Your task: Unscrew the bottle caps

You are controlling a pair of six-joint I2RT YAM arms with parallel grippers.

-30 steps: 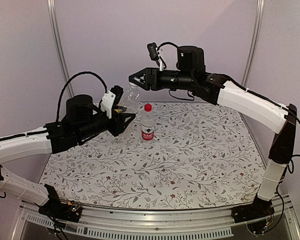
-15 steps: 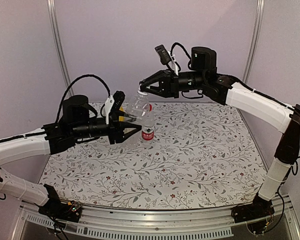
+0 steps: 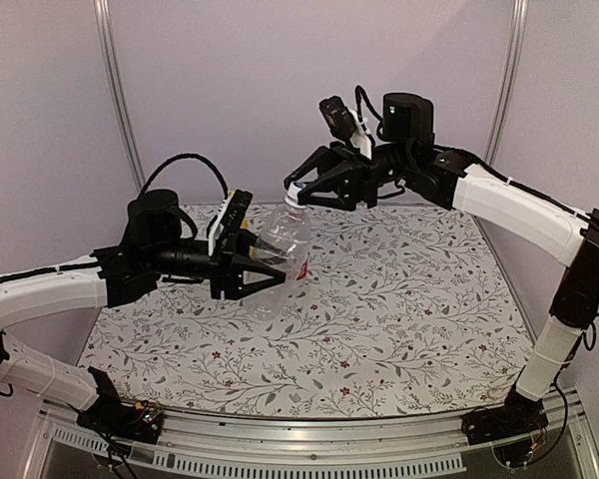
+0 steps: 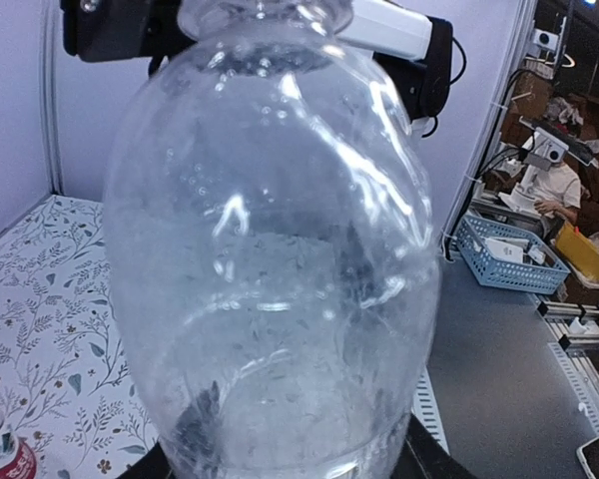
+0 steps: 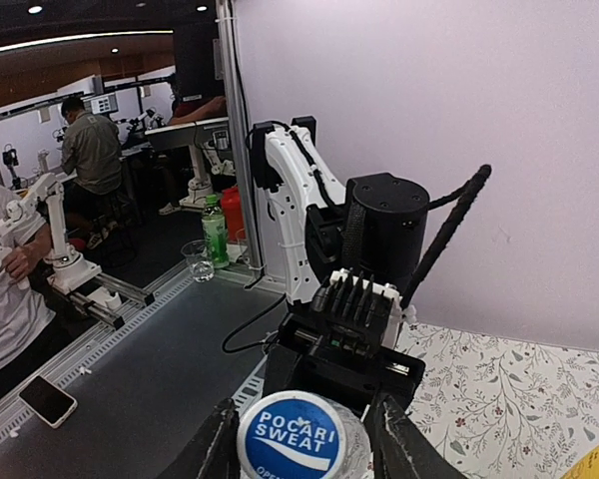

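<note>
My left gripper is shut on the lower body of the clear unlabelled bottle and holds it tilted above the table. The bottle fills the left wrist view. Its blue-white cap points up and to the right. My right gripper is open, with one finger on each side of the cap and a small gap showing. The red-labelled bottle is mostly hidden behind the held bottle; part of it shows in the left wrist view. I cannot make out the yellow bottle.
The floral tablecloth covers the table under both arms. Metal frame posts stand at the back corners against a pale wall. Beyond the table's edge in the wrist views are a blue basket, other benches and people.
My left gripper has carried the clear bottle right and toward the table's middle, in front of the red-labelled bottle. My right gripper has moved across so its open fingers straddle the cap.
</note>
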